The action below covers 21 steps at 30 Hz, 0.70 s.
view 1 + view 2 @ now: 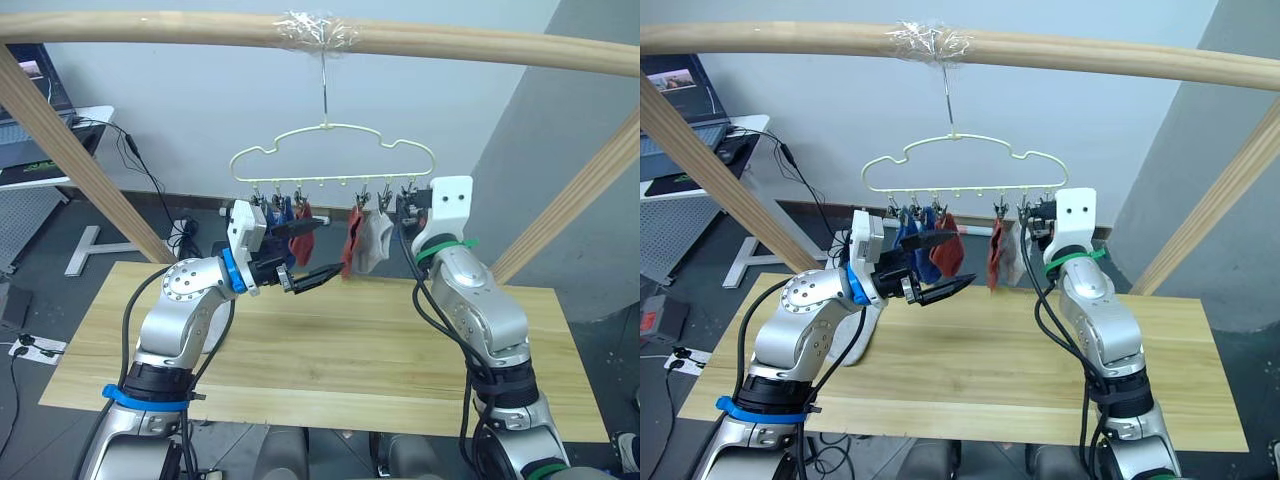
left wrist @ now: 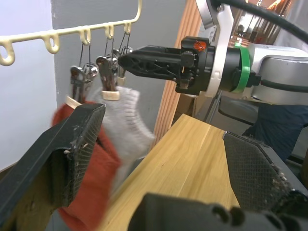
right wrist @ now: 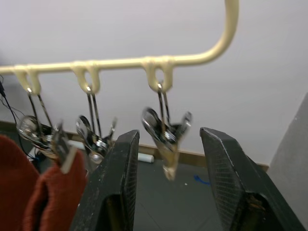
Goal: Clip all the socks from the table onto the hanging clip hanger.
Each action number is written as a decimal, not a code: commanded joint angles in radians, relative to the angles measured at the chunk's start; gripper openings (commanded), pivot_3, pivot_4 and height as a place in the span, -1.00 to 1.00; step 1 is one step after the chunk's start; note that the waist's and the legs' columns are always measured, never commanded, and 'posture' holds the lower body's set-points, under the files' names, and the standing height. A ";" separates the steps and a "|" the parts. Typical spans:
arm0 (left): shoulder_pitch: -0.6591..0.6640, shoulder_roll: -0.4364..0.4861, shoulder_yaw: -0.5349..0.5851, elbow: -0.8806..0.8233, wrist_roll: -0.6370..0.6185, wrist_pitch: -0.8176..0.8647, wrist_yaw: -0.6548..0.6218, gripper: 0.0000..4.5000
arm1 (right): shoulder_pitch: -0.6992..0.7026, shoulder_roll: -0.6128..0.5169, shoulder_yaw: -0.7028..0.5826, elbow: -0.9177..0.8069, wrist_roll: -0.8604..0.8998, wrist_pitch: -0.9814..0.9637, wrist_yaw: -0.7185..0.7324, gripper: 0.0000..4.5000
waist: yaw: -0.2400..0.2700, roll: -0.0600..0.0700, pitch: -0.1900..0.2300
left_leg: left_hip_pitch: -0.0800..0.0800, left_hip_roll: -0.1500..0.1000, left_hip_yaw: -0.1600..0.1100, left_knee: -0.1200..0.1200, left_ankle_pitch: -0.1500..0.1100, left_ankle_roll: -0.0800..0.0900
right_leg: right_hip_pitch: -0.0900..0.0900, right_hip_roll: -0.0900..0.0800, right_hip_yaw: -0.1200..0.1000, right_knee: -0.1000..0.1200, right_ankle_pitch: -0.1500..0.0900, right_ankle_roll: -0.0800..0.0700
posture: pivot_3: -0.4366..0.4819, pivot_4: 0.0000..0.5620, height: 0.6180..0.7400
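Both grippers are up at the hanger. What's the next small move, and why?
Probably close the right gripper: it is open and straddles an empty clip waiting to be filled.

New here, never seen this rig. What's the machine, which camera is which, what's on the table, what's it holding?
It is a two-armed humanoid robot standing at a wooden table. Two pictures come from its head, looking down over both arms. The other two come from a camera on each wrist, looking along that arm's two black fingers.

A pale yellow clip hanger hangs from a wooden pole above the table. Clipped to it are two blue socks, two rust-red socks and a grey sock.

Both tools are open and hold nothing. The left tool is raised beside the socks. The right tool is up at the hanger, with a bare silver clip between its fingers.
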 commanded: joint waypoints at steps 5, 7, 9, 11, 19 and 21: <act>-0.026 -0.007 0.024 -0.048 -0.032 -0.002 0.006 1.00 | -0.053 0.036 -0.029 0.016 -0.037 -0.042 0.020 -0.08 | 0.000 0.000 0.000 | 0.000 0.000 0.000 0.000 0.000 0.000 | 0.000 0.000 0.000 0.000 0.000 0.000 | 0.43 -0.34 1.00; -0.029 -0.008 0.024 -0.054 -0.036 0.000 0.006 1.00 | -0.056 0.044 -0.032 0.021 -0.040 -0.044 0.024 -0.08 | 0.001 0.000 0.000 | 0.000 0.000 0.000 0.000 0.000 0.000 | 0.000 0.000 0.000 0.001 0.000 0.000 | 0.44 -0.34 1.00; -0.036 -0.010 0.023 -0.059 -0.041 0.005 0.012 1.00 | -0.059 0.053 -0.034 0.026 -0.041 -0.044 0.032 -0.08 | 0.001 0.000 0.000 | 0.000 0.000 0.000 0.001 0.000 0.000 | 0.000 0.000 0.000 0.003 0.000 0.000 | 0.44 -0.34 1.00; -0.042 -0.011 0.023 -0.065 -0.046 0.013 0.021 1.00 | -0.061 0.063 -0.037 0.030 -0.040 -0.043 0.037 -0.08 | 0.000 0.000 0.000 | 0.000 0.000 0.000 0.001 0.000 0.000 | -0.001 0.000 0.000 0.004 0.000 0.000 | 0.45 -0.34 1.00; -0.042 -0.018 0.016 -0.084 -0.048 0.023 0.037 1.00 | -0.087 0.087 -0.058 0.072 -0.042 -0.057 0.047 -0.08 | 0.000 0.000 0.000 | 0.001 0.000 0.000 0.001 0.000 0.000 | -0.001 0.000 0.000 0.007 0.000 0.000 | 0.46 -0.32 1.00; -0.043 -0.019 0.015 -0.088 -0.050 0.026 0.041 1.00 | -0.092 0.088 -0.061 0.078 -0.045 -0.061 0.051 -0.08 | 0.000 0.000 0.000 | 0.001 0.000 0.000 0.002 0.000 0.000 | -0.001 0.000 0.000 0.007 0.000 0.000 | 0.46 -0.32 1.00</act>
